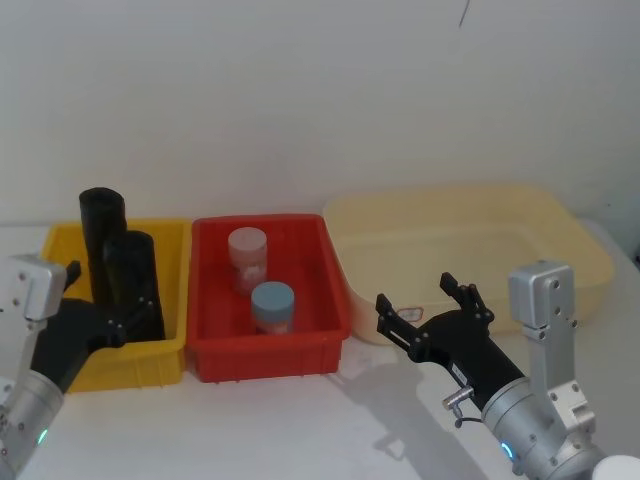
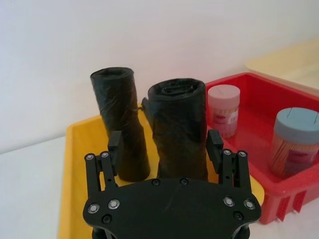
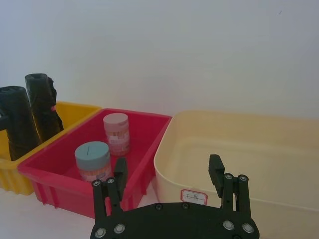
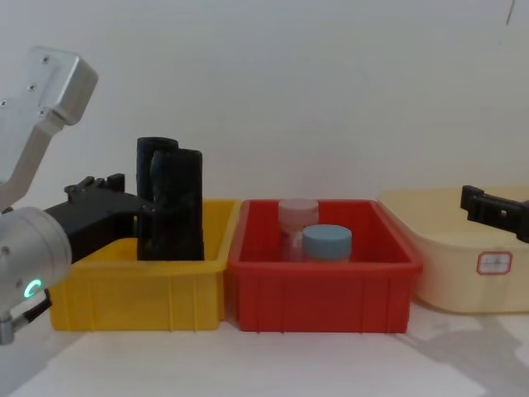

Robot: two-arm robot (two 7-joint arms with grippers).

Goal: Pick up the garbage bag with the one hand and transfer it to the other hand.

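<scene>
You won't find any readable text here. The cream tub carries a small red-bordered white sticker, its print too small to make out. The labels on the pinkish clear jar and the blue-lidded jar are just as illegible.

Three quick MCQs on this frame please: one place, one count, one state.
1. Jars in the red bin: A) one B) two C) three
2. The garbage bag and its twin roll stand: A) in the red bin B) in the yellow bin C) outside any bin
3. The left gripper is: A) open, astride the garbage bag B) shut on a jar C) shut on nothing
Key: 1 B, a pinkish jar and a blue-lidded jar. 2 B, both upright in the yellow bin. 3 A, fingers apart, one each side; the right gripper hangs open before the cream tub.
</scene>
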